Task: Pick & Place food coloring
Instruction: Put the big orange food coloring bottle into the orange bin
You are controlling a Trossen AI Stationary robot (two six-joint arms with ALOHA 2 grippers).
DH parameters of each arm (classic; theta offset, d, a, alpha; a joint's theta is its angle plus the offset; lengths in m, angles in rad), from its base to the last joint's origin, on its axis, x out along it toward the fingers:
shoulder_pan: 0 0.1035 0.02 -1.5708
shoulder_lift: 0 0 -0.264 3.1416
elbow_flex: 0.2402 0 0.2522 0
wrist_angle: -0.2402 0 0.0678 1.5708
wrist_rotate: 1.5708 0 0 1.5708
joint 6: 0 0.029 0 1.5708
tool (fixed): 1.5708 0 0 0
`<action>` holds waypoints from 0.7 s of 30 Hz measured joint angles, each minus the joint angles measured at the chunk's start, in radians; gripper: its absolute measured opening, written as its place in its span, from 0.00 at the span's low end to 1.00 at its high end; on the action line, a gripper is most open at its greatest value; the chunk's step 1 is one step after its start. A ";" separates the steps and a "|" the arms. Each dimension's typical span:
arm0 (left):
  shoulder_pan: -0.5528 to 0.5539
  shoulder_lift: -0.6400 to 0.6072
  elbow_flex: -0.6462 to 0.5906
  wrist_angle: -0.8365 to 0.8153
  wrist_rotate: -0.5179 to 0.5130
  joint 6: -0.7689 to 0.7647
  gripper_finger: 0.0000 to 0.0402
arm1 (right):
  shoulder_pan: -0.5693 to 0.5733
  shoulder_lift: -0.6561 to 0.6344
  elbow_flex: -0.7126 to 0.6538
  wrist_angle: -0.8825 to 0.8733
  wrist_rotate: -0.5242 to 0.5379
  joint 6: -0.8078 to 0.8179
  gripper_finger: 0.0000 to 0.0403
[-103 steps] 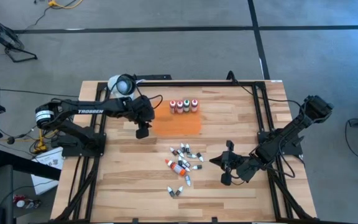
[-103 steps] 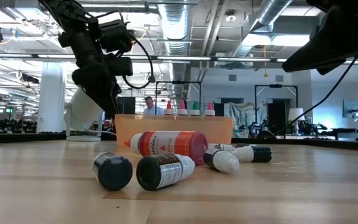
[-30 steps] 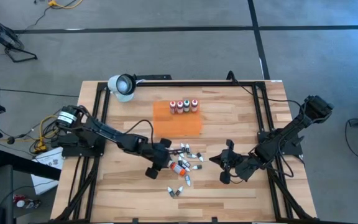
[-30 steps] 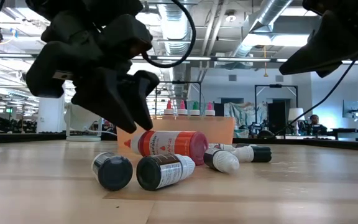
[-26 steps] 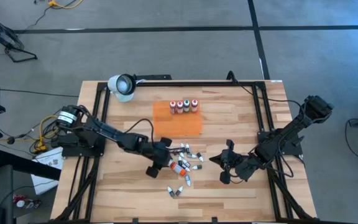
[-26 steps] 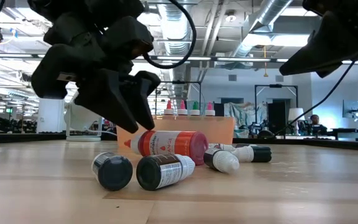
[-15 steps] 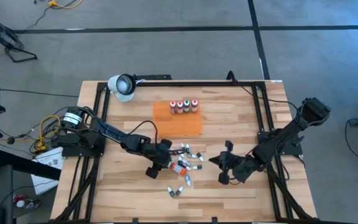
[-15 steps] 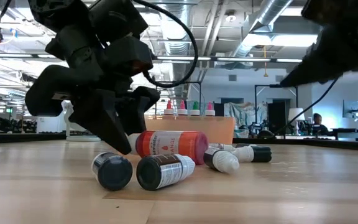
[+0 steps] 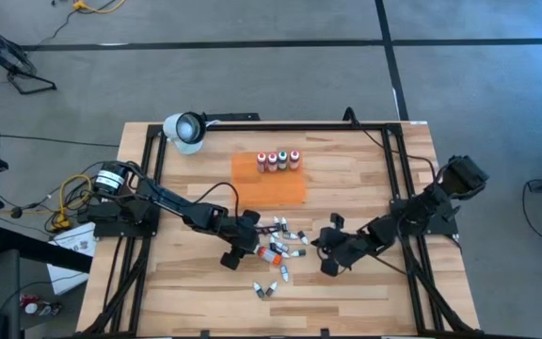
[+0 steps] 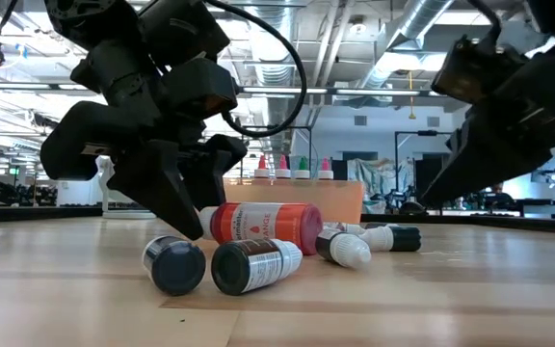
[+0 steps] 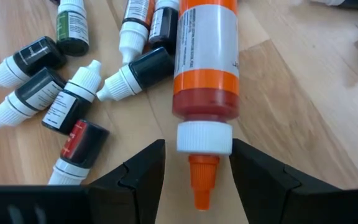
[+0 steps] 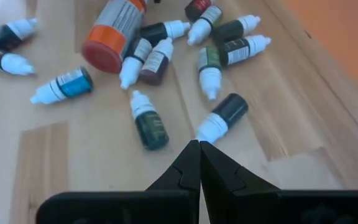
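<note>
Vials (image 11: 73,106) crowd bottle (image 11: 205,68) beside left gripper (image 11: 194,171)

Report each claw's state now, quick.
Left claw: open, fingers either side of the orange-capped food coloring bottle, not closed on it.
Right claw: shut, holding nothing, near the small vials.

Large bottle (image 11: 205,59) seen red-orange, white label, white cap, orange tip. Small vials (image 12: 149,127) dark with white caps. Tray (image 9: 268,186) orange. Tabletop (image 9: 365,179) light striped wood.
</note>
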 joint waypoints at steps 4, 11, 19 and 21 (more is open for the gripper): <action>0.000 0.000 0.000 0.000 0.000 -0.002 0.43 | -0.007 -0.001 0.000 0.013 -0.021 -0.003 0.00; 0.000 0.000 0.000 0.001 0.003 -0.029 0.35 | -0.004 -0.002 0.001 0.018 -0.022 -0.008 0.00; -0.001 -0.002 0.002 -0.018 0.025 -0.056 0.28 | -0.004 -0.002 0.001 0.018 -0.023 -0.009 0.00; -0.001 -0.003 0.002 -0.036 0.031 -0.072 0.29 | -0.004 -0.002 0.001 0.018 -0.023 -0.009 0.00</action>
